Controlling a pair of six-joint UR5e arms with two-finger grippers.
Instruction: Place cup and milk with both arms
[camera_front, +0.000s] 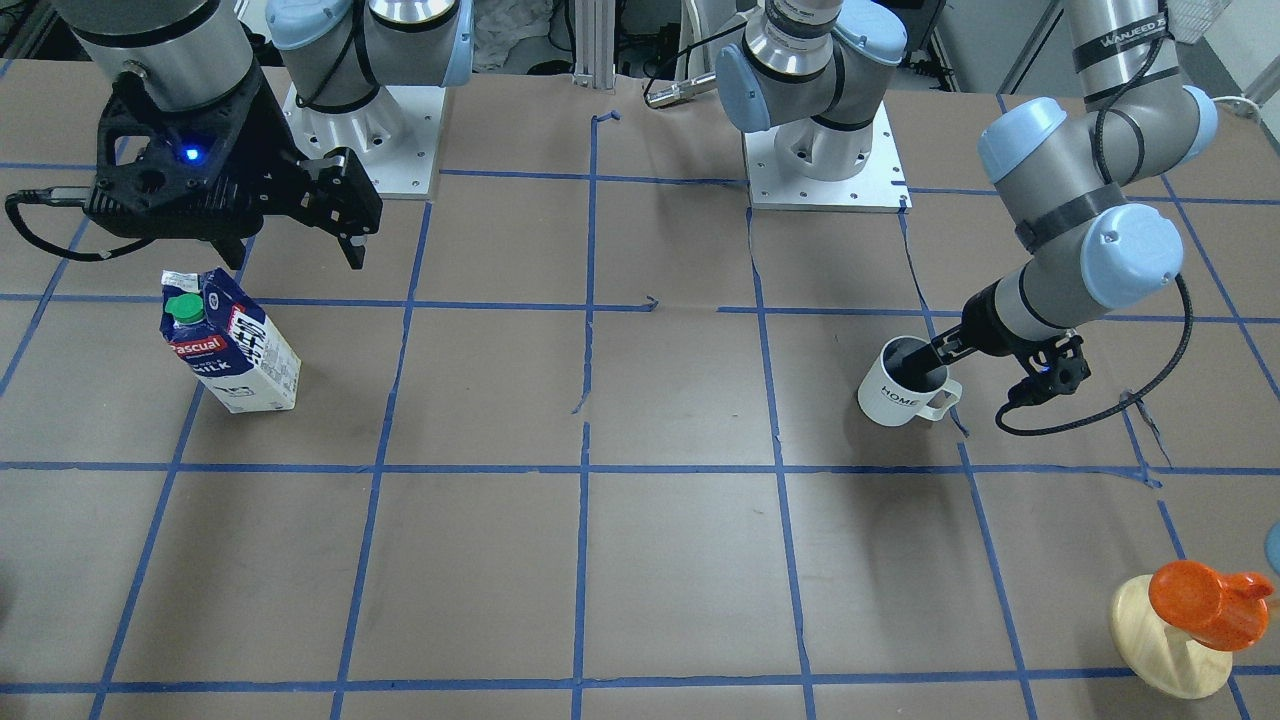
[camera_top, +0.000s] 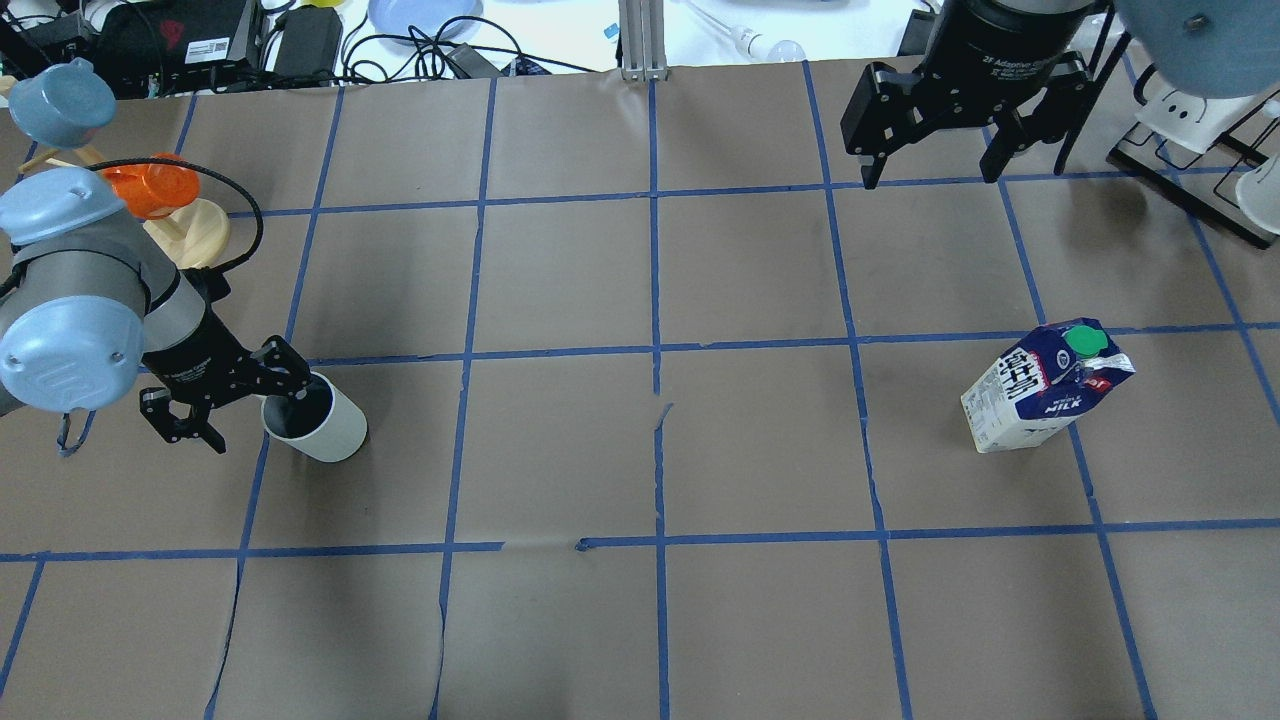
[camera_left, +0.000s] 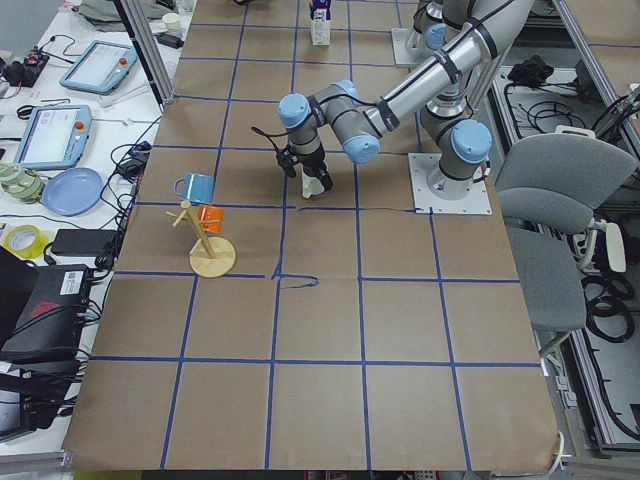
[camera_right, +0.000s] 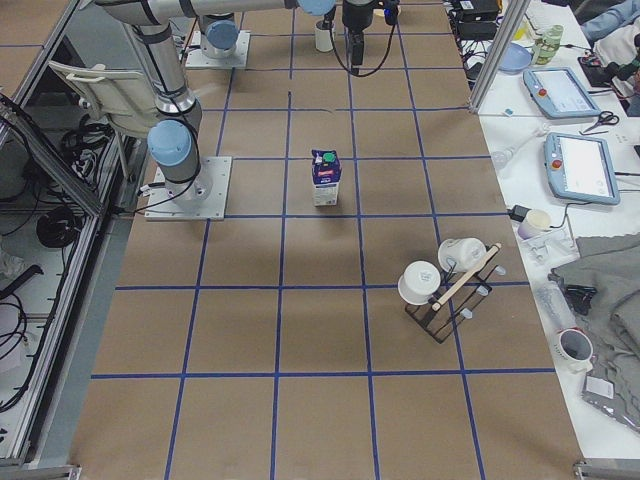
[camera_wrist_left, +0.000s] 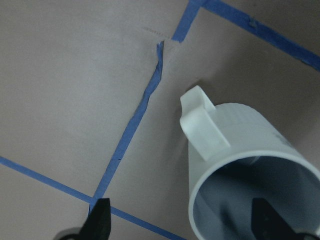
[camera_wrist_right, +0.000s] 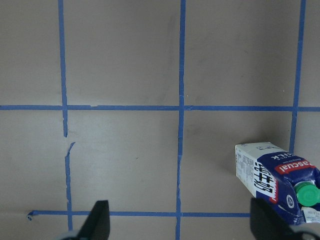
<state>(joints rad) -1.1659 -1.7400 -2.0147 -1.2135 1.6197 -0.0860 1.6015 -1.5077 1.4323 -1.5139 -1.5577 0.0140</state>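
Fingers on the left gripper (camera_wrist_left: 182, 222) are spread apart and straddling the wall of the cup (camera_wrist_left: 235, 135). One tip is down inside the grey interior and the other hangs outside on the handle (camera_wrist_left: 200, 125) side, not pinching yet as far as I can see. Makes sense to me: a rim pinch is about the only way a narrow two-finger hand gets hold of a fat round mug. It's glazed white ceramic, hard and slick, so I'd guess it wants a firm squeeze. The handle looks just off the closing line, so it probably won't get in the way. Cup stands upright on the left half of the worktop (camera_top: 560, 280) (brown paper, blue tape grid), roughly midway between the robot's edge and the operators' edge.

Right gripper (camera_top: 932, 165) is wide open too, holding nothing, hanging well above the worktop. The milk (camera_top: 1040, 400) stands upright on the right half, about the same depth in. In the wrist view it's off to one side of the fingers, not between them. It's a flat-sided coated-card carton with a gable top and green screw cap (camera_top: 1080, 340). Those are easy faces for parallel pads, but I reckon it dents if squeezed hard.
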